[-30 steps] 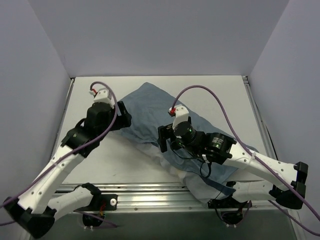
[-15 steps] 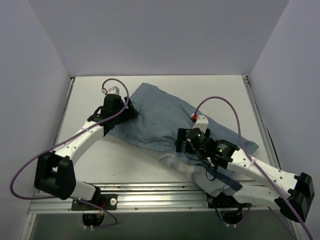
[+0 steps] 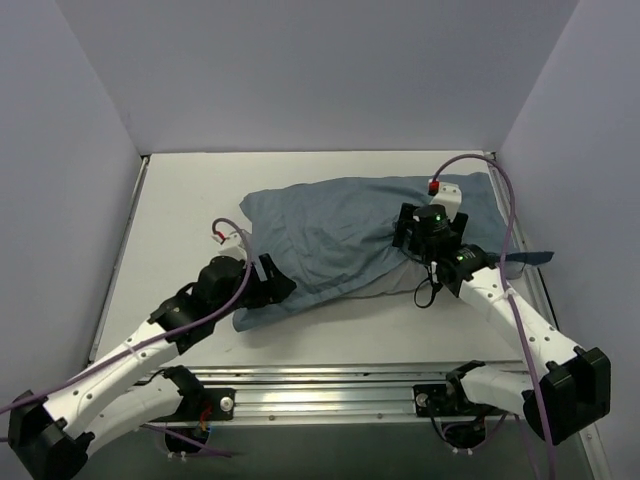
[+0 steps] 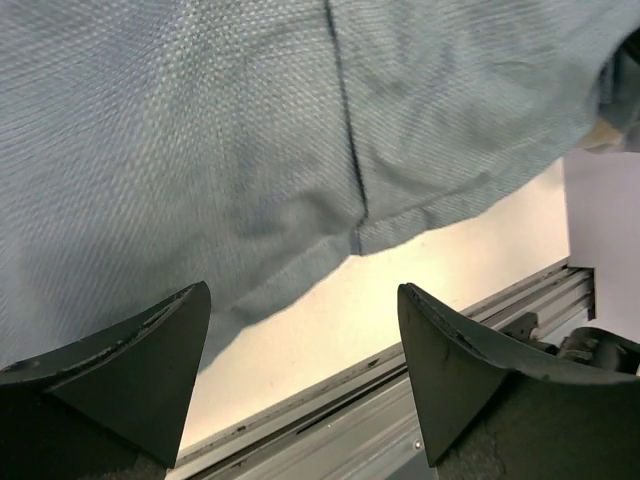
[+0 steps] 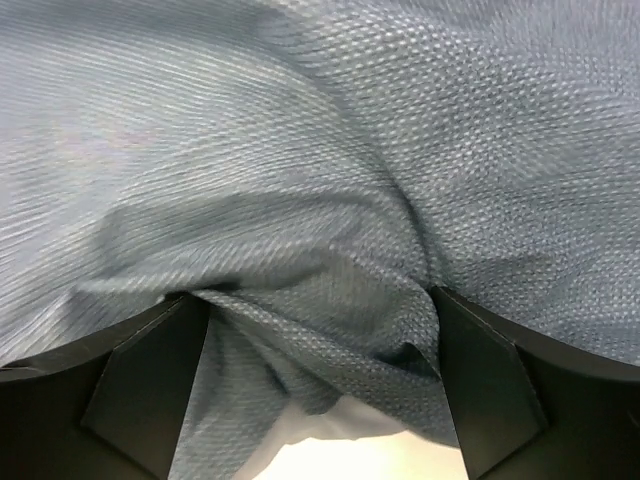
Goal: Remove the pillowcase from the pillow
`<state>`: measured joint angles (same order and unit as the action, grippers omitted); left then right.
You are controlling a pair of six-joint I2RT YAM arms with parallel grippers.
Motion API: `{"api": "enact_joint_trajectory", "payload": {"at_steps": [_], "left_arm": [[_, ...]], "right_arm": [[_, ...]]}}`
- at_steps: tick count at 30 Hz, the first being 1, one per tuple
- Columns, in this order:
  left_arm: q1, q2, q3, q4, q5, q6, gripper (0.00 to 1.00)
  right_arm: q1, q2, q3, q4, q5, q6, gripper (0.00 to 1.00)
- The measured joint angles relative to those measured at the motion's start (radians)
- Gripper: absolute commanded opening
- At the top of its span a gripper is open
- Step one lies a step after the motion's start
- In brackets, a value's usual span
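Note:
The pillowcase (image 3: 340, 235) lies across the middle of the table with its plain dusty blue-grey side showing, bulging and wrinkled. In the right wrist view a bunched fold of the pillowcase (image 5: 330, 250) sits between the wide-set fingers of my right gripper (image 5: 318, 298), and a bit of the white pillow (image 5: 340, 435) shows under its hem. From above, my right gripper (image 3: 408, 238) hovers over the case's right part. My left gripper (image 3: 280, 287) is open at the case's near-left corner. Its wrist view shows the hem (image 4: 300, 180) above the left gripper (image 4: 303, 295), with bare table between the fingers.
A metal rail (image 3: 330, 375) runs along the table's near edge, close to the left gripper. A dark blue strip of cloth (image 3: 527, 258) pokes out at the right side by the right wall. Purple cables loop over both arms.
The cloth bundle has shifted toward the far right and now bulges. My right arm swung out to the right end of it. My left arm pulled back to the near-left corner.

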<state>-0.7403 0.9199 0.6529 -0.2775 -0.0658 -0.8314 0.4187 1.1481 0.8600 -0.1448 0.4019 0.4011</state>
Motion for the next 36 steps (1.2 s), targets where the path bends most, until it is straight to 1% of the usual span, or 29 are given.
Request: {"api": "enact_joint_trajectory", "payload": {"at_steps": [3, 6, 8, 12, 15, 19, 23, 28, 31, 32, 33, 35, 36], "left_arm": [[0.000, -0.109, 0.027, -0.083, -0.051, 0.001, 0.84], [0.010, -0.166, 0.094, -0.148, -0.122, 0.009, 0.84], [0.031, -0.163, 0.118, -0.158, -0.136, 0.016, 0.84], [0.136, -0.078, 0.130, -0.157, -0.107, 0.033, 0.83], [0.193, 0.010, 0.108, -0.132, -0.060, 0.041, 0.83], [0.202, 0.069, 0.062, -0.092, 0.004, 0.056, 0.80], [0.202, 0.105, 0.047, -0.021, 0.064, 0.068, 0.79], [0.201, 0.121, -0.005, 0.065, 0.093, 0.077, 0.69], [0.202, 0.152, -0.051, 0.099, 0.091, 0.074, 0.51], [0.202, 0.166, -0.073, 0.118, 0.089, 0.067, 0.36], [0.202, 0.174, -0.092, 0.133, 0.088, 0.056, 0.28], [0.202, 0.184, -0.123, 0.155, 0.080, 0.048, 0.14], [0.202, 0.188, -0.134, 0.167, 0.074, 0.041, 0.04]], "right_arm": [[0.022, -0.017, 0.056, -0.018, -0.026, -0.028, 0.86], [0.142, -0.050, 0.120, -0.035, -0.023, -0.045, 0.86], [0.241, -0.058, 0.166, -0.036, -0.019, -0.056, 0.86], [0.420, -0.032, 0.255, -0.034, 0.030, -0.087, 0.85], [0.508, 0.037, 0.303, -0.014, 0.068, -0.119, 0.85], [0.588, 0.184, 0.338, 0.028, 0.102, -0.164, 0.85], [0.620, 0.339, 0.345, 0.071, 0.112, -0.201, 0.85], [0.621, 0.479, 0.356, 0.108, 0.158, -0.236, 0.86], [0.623, 0.510, 0.362, 0.132, 0.207, -0.245, 0.86], [0.624, 0.515, 0.363, 0.138, 0.222, -0.245, 0.86], [0.624, 0.518, 0.364, 0.142, 0.236, -0.245, 0.80], [0.624, 0.519, 0.363, 0.137, 0.267, -0.241, 0.74], [0.624, 0.518, 0.362, 0.135, 0.287, -0.236, 0.64]]}}
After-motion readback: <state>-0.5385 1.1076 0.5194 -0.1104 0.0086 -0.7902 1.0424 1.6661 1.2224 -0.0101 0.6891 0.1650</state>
